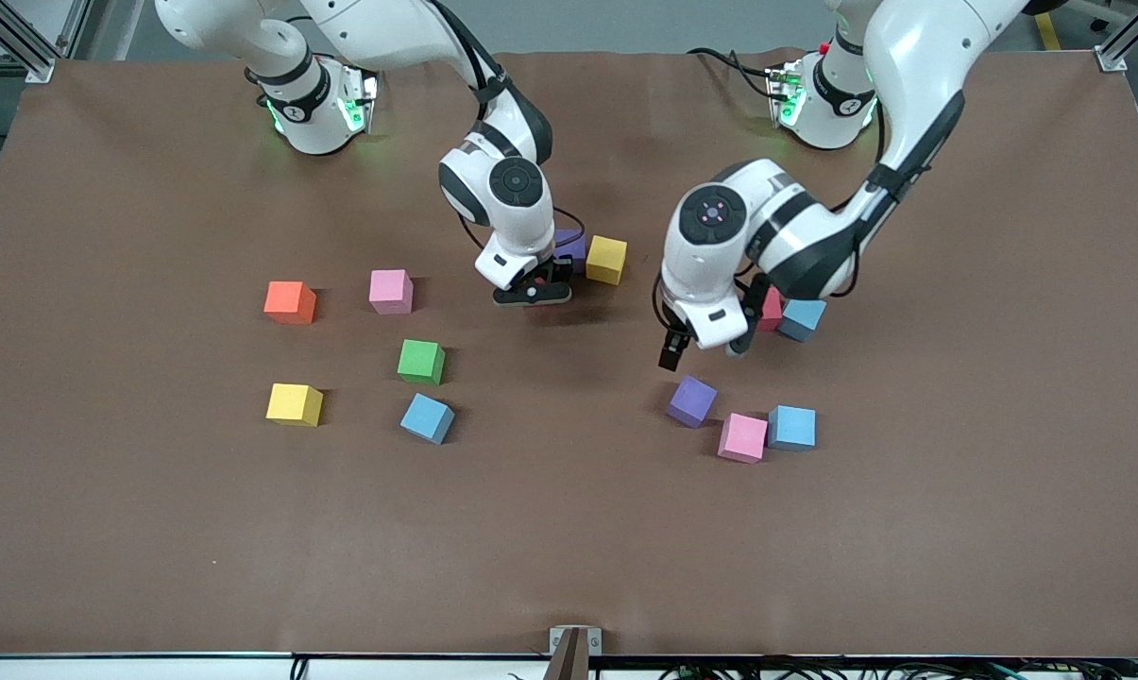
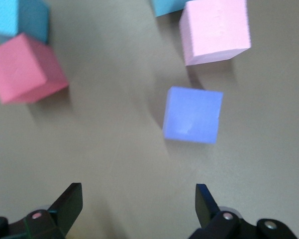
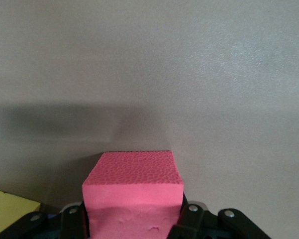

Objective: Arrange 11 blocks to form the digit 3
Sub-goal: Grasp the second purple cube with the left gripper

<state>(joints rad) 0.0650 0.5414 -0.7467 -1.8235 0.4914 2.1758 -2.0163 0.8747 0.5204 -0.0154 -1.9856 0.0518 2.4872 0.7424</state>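
My right gripper (image 1: 533, 291) is shut on a pinkish-red block (image 3: 132, 191) and holds it low over the table, beside a purple block (image 1: 570, 247) and a yellow block (image 1: 606, 260). That yellow block (image 3: 10, 211) shows at the edge of the right wrist view. My left gripper (image 1: 704, 353) hangs open with nothing between its fingers (image 2: 69, 204), just short of a purple block (image 2: 193, 114). That purple block (image 1: 691, 400) lies with a pink block (image 1: 742, 437) and a light blue block (image 1: 791, 427). A red block (image 1: 770, 309) and a light blue one (image 1: 803, 318) sit partly hidden by the left hand.
Toward the right arm's end of the table lie an orange cube (image 1: 290, 302), a pink block (image 1: 391, 291), a green block (image 1: 421, 362), a yellow block (image 1: 294, 404) and a light blue block (image 1: 427, 417). Brown table (image 1: 569, 548) stretches toward the front camera.
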